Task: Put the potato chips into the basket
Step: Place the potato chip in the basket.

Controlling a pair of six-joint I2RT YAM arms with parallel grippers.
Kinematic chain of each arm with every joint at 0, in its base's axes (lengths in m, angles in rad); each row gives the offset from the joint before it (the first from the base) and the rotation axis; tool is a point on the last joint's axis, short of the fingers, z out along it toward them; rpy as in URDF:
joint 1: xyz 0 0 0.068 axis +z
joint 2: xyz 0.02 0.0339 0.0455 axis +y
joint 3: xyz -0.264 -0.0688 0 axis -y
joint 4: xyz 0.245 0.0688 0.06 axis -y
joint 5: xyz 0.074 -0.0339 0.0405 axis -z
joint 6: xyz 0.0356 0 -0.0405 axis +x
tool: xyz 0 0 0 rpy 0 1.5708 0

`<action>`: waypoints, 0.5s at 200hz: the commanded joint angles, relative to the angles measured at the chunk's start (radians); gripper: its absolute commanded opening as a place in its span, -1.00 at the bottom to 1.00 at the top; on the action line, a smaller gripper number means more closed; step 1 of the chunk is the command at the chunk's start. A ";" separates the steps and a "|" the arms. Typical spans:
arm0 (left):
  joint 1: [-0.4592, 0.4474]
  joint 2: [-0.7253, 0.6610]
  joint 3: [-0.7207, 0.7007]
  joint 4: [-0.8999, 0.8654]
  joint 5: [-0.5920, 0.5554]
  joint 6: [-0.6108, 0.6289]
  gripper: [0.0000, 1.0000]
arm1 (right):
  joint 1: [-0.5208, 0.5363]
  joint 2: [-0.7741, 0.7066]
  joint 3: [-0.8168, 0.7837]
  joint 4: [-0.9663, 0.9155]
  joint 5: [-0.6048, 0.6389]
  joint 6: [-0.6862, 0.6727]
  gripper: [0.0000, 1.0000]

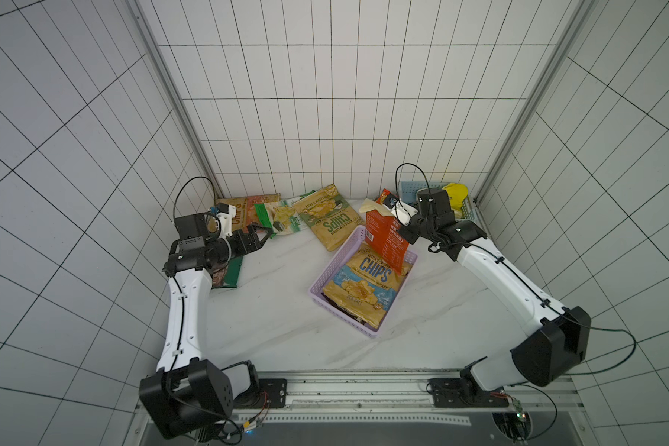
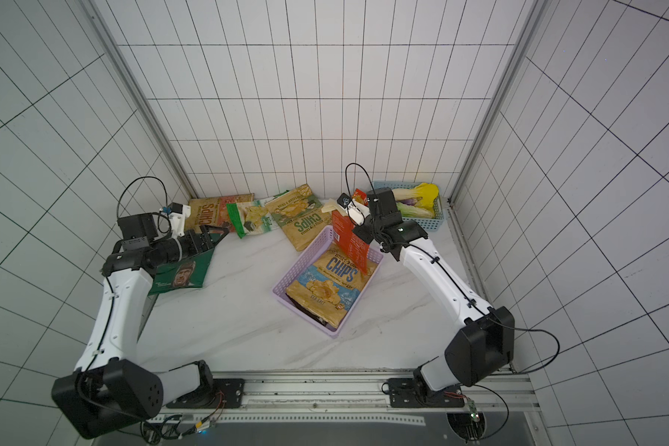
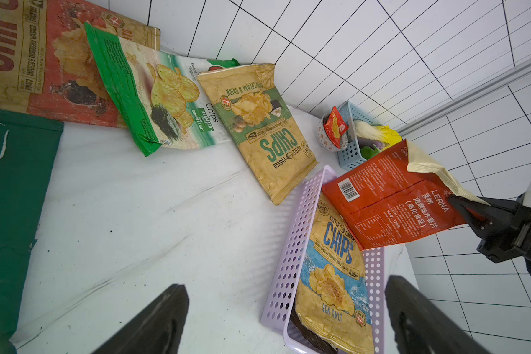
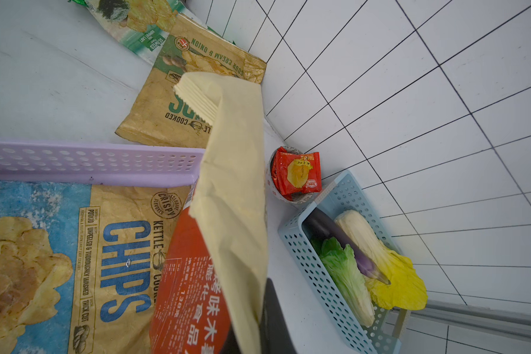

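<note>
The lilac basket (image 1: 330, 270) sits mid-table and holds a tan-and-blue CHIPS bag (image 1: 367, 287). My right gripper (image 1: 401, 228) is shut on the top edge of a red-and-cream cassava bag (image 1: 385, 241). That bag hangs over the basket's far end with its lower corner touching the blue bag (image 3: 337, 245). My left gripper (image 3: 287, 283) is open and empty, hovering left of the basket (image 3: 292, 245). Along the back wall lie a tan-and-green CHIPS bag (image 1: 331, 222), a green-white bag (image 1: 281, 216) and a tan-and-red CHIPS bag (image 1: 240, 208). A dark green bag (image 2: 182, 272) lies partly under my left arm.
A light blue basket (image 2: 421, 224) with vegetables stands in the back right corner, just behind my right wrist. A small red packet in a paper cup (image 4: 298, 173) sits beside it. Tiled walls close in the left, back and right sides.
</note>
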 commanded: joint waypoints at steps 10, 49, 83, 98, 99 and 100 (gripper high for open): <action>-0.001 -0.010 -0.010 0.028 0.005 -0.004 0.97 | -0.024 0.007 0.068 0.001 -0.016 -0.068 -1.00; -0.001 -0.007 -0.012 0.028 0.005 -0.005 0.97 | -0.024 0.020 0.048 -0.013 -0.022 -0.094 -1.00; -0.001 -0.002 -0.012 0.030 0.007 -0.009 0.97 | -0.026 0.026 0.046 -0.002 0.009 -0.158 -1.00; -0.002 -0.001 -0.010 0.032 0.007 -0.010 0.97 | -0.026 0.045 0.060 -0.002 0.015 -0.187 -1.00; -0.002 -0.001 -0.010 0.032 0.008 -0.010 0.97 | -0.025 0.047 0.062 -0.002 0.015 -0.187 -1.00; -0.002 -0.001 -0.010 0.032 0.008 -0.010 0.97 | -0.026 0.049 0.064 -0.002 0.015 -0.187 -1.00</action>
